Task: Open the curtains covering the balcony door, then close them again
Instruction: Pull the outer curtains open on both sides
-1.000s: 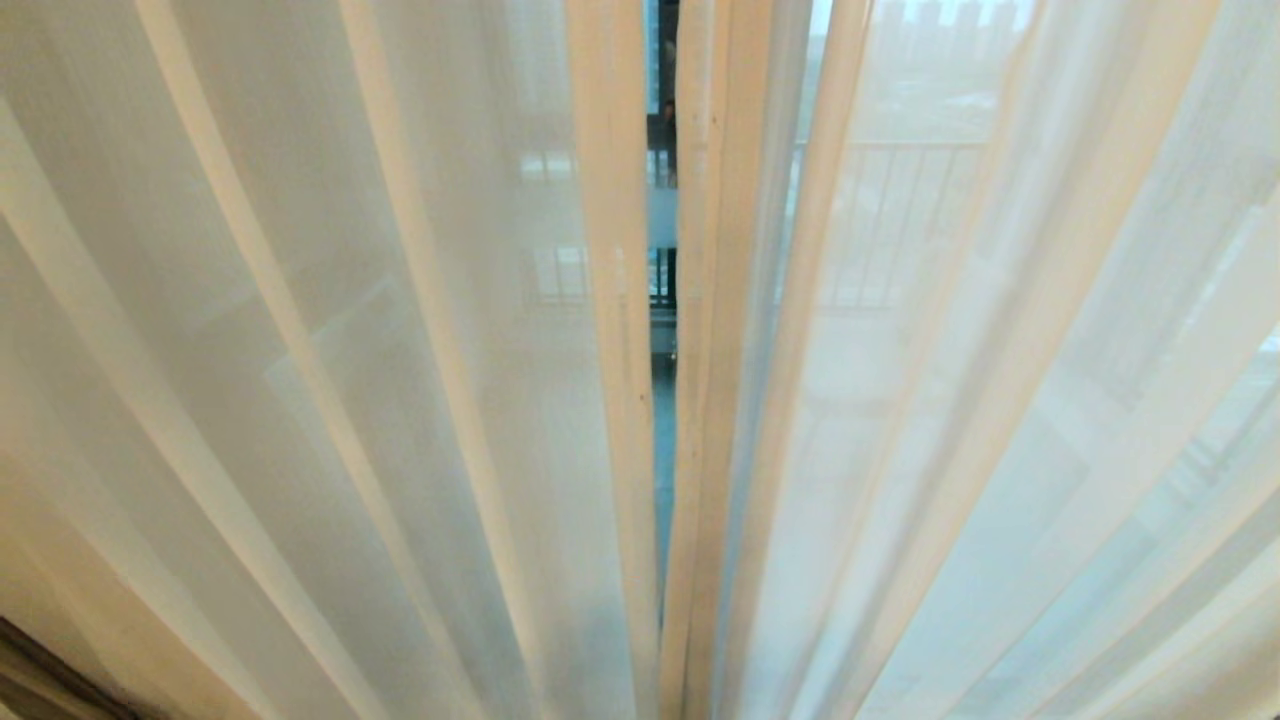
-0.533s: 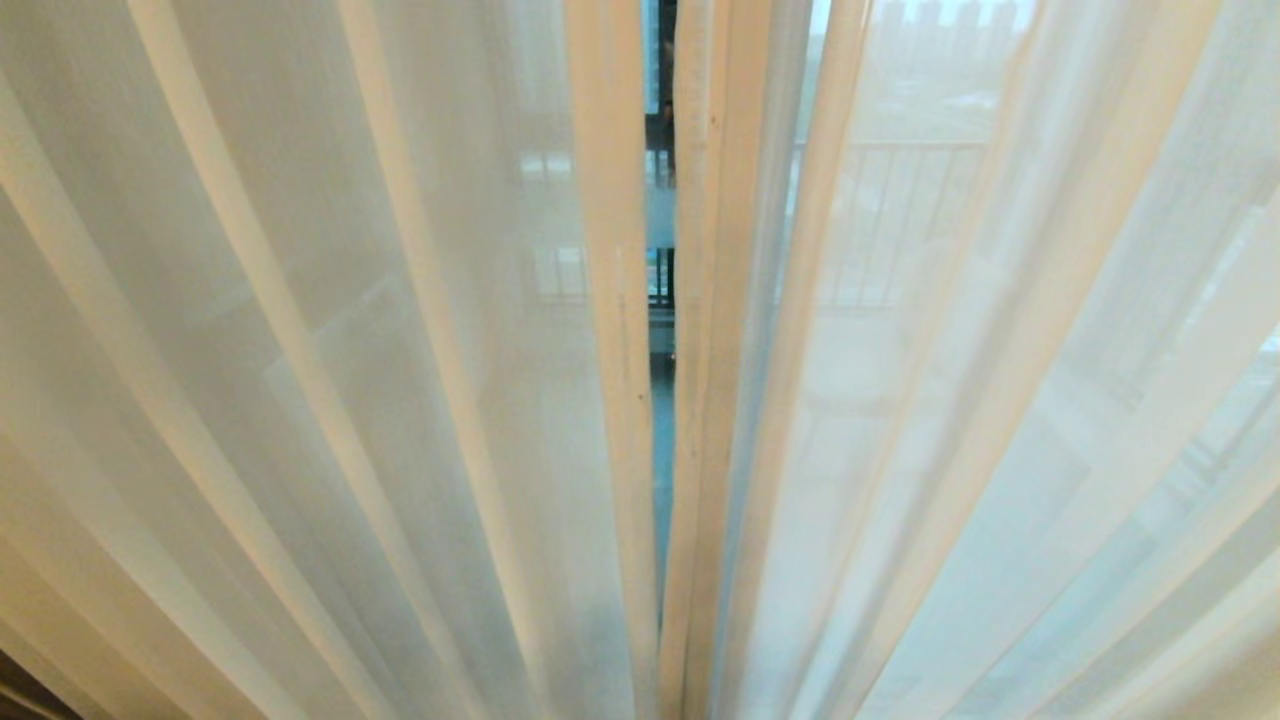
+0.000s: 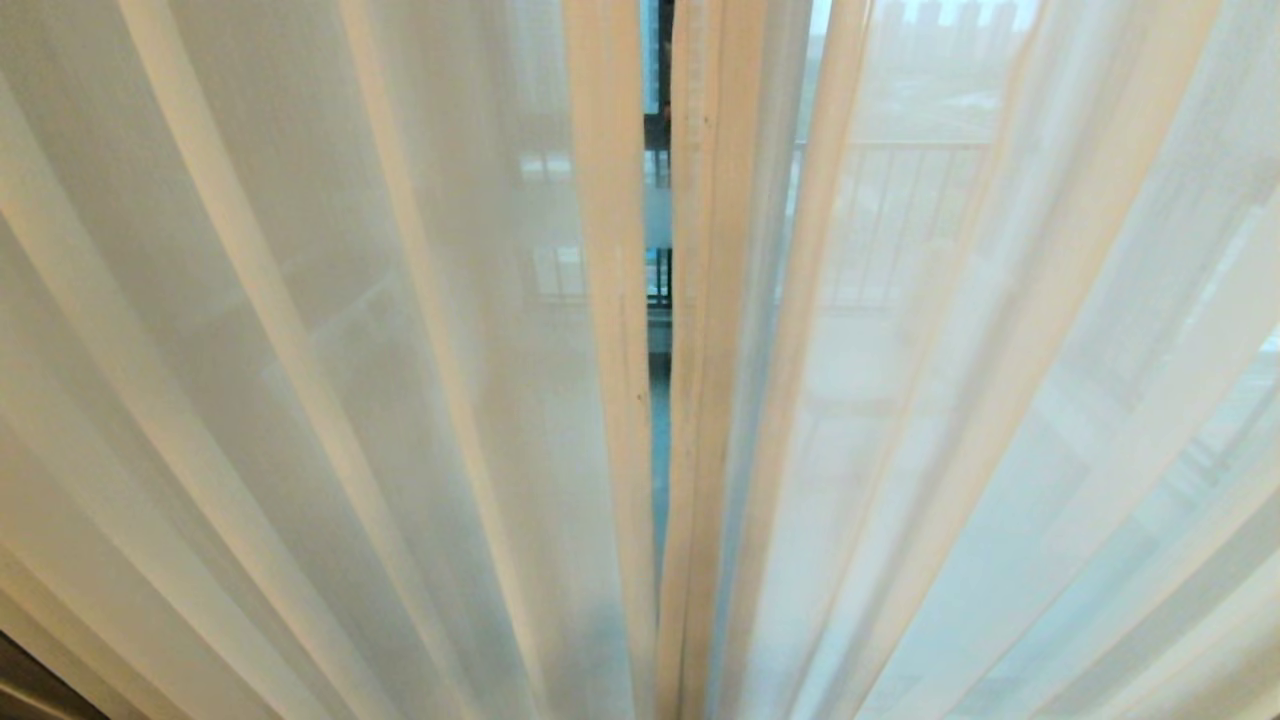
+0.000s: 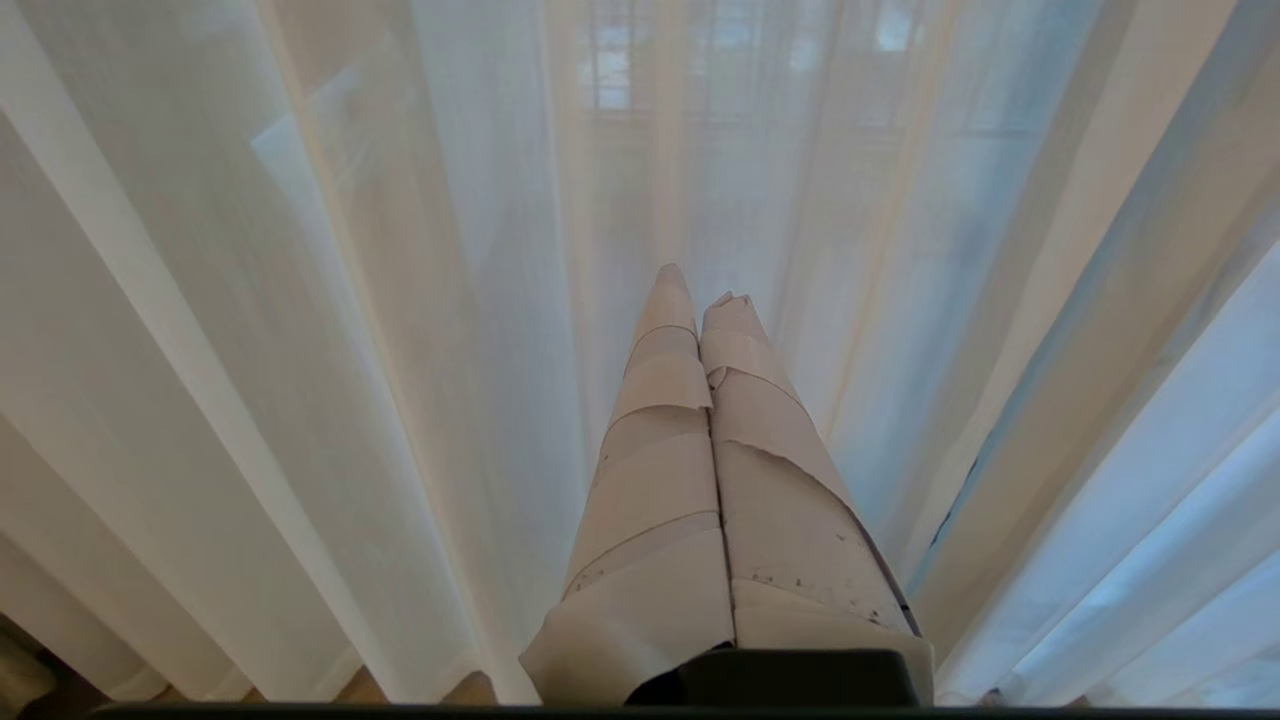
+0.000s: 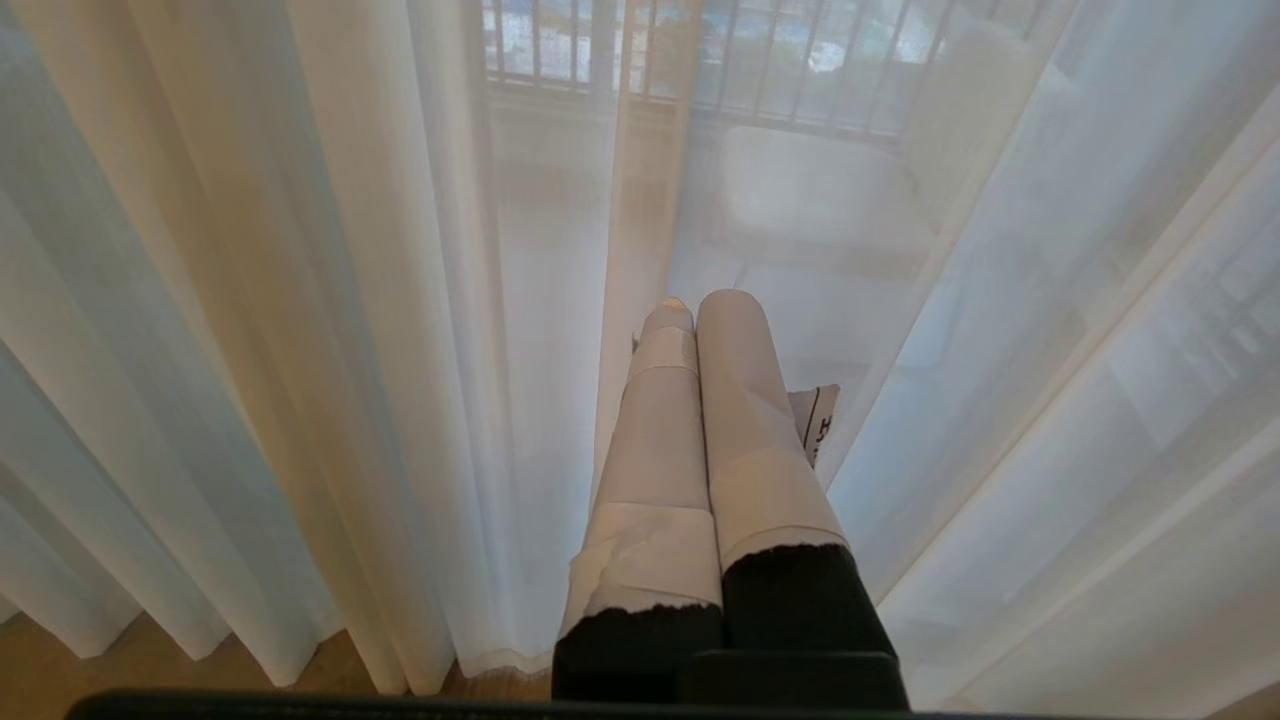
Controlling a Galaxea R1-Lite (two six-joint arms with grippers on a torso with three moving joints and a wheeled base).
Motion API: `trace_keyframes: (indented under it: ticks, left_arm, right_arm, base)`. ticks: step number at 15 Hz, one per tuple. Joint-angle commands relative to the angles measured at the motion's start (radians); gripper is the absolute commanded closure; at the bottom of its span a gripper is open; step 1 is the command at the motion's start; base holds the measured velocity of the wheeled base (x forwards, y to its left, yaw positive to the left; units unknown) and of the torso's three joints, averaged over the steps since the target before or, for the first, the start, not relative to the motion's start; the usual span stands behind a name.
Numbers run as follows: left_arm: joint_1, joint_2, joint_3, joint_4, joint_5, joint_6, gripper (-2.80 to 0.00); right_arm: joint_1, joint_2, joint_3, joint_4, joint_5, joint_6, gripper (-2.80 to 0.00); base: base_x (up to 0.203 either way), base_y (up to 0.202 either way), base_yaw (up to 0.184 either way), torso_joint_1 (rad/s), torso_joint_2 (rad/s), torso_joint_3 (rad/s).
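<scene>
I am seeing the curtains (image 3: 300,330) hanging drawn across the balcony door (image 3: 657,200), only a thin slit between them. The left gripper (image 4: 700,295) and right gripper (image 5: 705,305) are hovering pinched together, gripping nothing. I judge opening hasn't begun.

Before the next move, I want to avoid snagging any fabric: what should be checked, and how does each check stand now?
1. Is the left hand shut and empty? Ok: its fingers are together with nothing between them.
2. Is the right hand shut and empty? Ok, the same.
3. Are both hands clear of the sheer fabric? Cannot tell: both point at it from close by.
4. Has the gap between the two sheer panels been found? Ok: there is a narrow slit in the middle of the head view.
5. Are the opaque curtains in view? Only partly: a dark bit shows at the lower left corner.
</scene>
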Motion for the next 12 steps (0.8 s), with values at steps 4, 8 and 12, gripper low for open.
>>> trace_keyframes:
  ticks: [4,8,12]
  left_arm:
    - [0.000,-0.002,-0.032,-0.032,-0.001,0.006,0.00]
    - [0.000,0.027,-0.122,-0.023,-0.012,0.004,0.00]
    - [-0.009,0.208,-0.251,-0.038,-0.049,0.004,0.00]
  right_arm:
    - [0.000,0.000,0.000,0.000,0.000,-0.001,0.00]
    - [0.000,0.000,0.000,0.000,0.000,-0.001,0.00]
    - [0.000,0.000,0.000,0.000,0.000,-0.001,0.00]
  base:
    - [0.000,0.000,0.000,0.000,0.00,0.000]
    - [0.000,0.000,0.000,0.000,0.00,0.000]
    - [0.000,0.000,0.000,0.000,0.00,0.000]
